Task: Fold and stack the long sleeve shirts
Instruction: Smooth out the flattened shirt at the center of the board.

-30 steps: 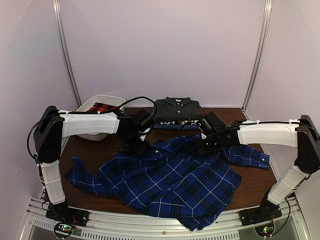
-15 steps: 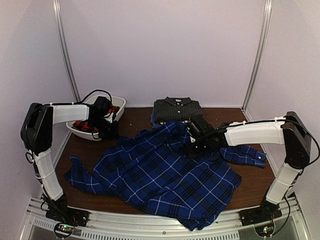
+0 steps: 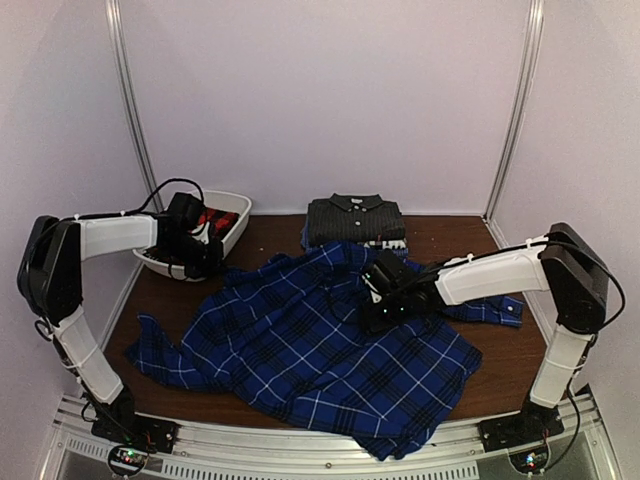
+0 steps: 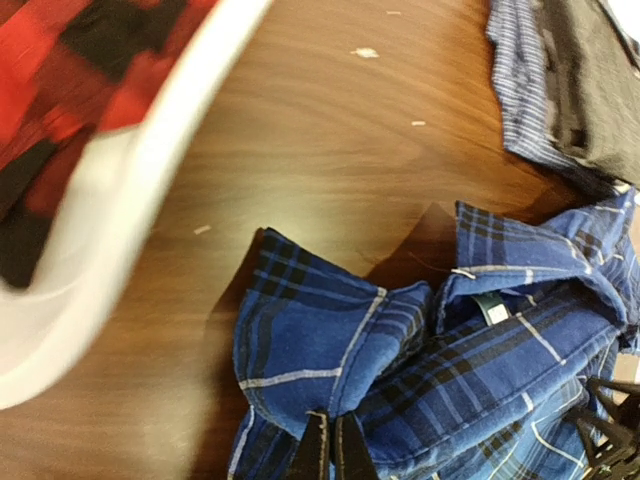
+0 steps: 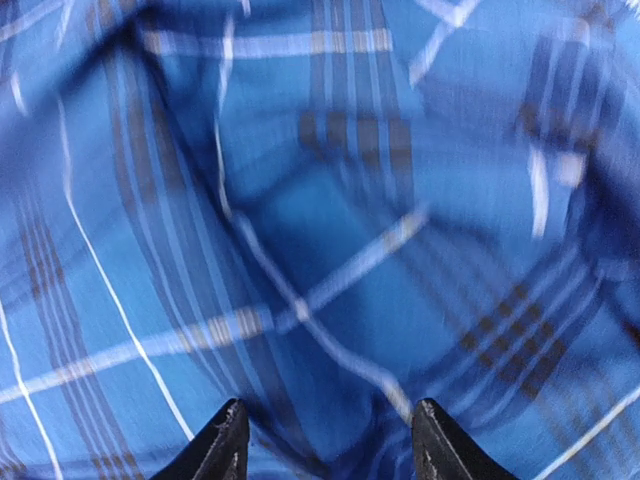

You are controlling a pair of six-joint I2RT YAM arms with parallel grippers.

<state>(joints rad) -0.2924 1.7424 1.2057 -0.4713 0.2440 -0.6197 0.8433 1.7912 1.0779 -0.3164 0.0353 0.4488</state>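
The large blue-and-black plaid shirt [image 3: 330,350] lies spread and rumpled across the middle of the table. My left gripper [image 3: 212,266] is beside the tub and shut on a fold of this shirt [image 4: 330,350] near its collar; the fingertips [image 4: 318,445] pinch the cloth. My right gripper [image 3: 382,312] is open, low over the shirt's middle, with both fingers [image 5: 225,440] astride the plaid cloth [image 5: 330,250]. The dark charcoal striped shirt [image 3: 355,220] lies folded at the back. The red-and-black plaid shirt [image 3: 213,218] lies in the tub.
The white plastic tub [image 3: 235,205] stands at the back left, its rim [image 4: 100,230] close to my left gripper. A blue striped cloth [image 4: 530,90] lies under the charcoal shirt. One plaid sleeve [image 3: 495,310] reaches right, another [image 3: 150,350] left. Bare wood [image 4: 330,130] shows between tub and stack.
My left arm has swung left toward the tub, dragging the shirt's collar end with it. My right gripper has moved left and nearer, onto the shirt's middle.
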